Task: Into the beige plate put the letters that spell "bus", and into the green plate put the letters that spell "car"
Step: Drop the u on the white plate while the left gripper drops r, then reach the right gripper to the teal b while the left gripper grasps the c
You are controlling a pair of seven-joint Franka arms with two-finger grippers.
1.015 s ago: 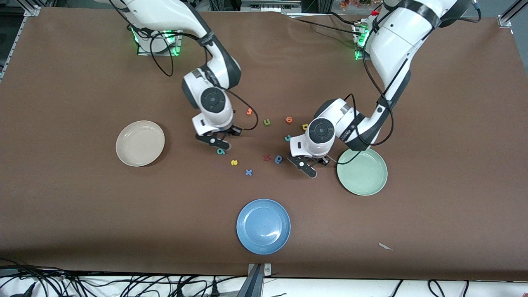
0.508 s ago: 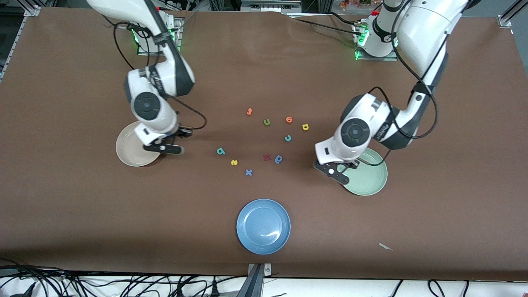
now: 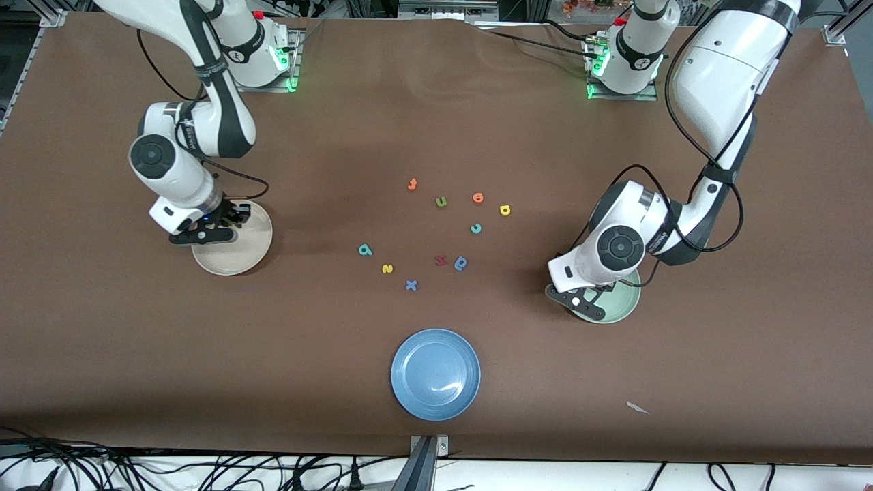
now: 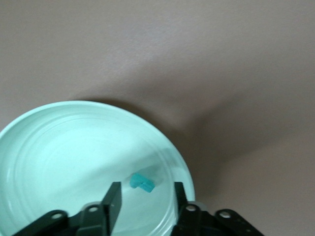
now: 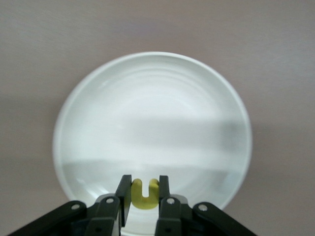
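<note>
Right gripper: clenched on a small yellow foam letter u, held over the round cream-beige plate. Left gripper: fingers parted, positioned over the round pale mint-green plate; a tiny teal foam letter is seen between them, lying in that plate. Remaining foam letters are scattered mid-table.

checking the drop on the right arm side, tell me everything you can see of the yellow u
The yellow u is a small, matte, foam-looking letter with two rounded prongs and a curved base. It sits pinched between the closed fingers of the right gripper, one finger on each outer side, prongs pointing away from the wrist. It is held over the beige plate, near the rim, not yet released. The plate under it looks bare. In the front view the gripper hides it.
</note>
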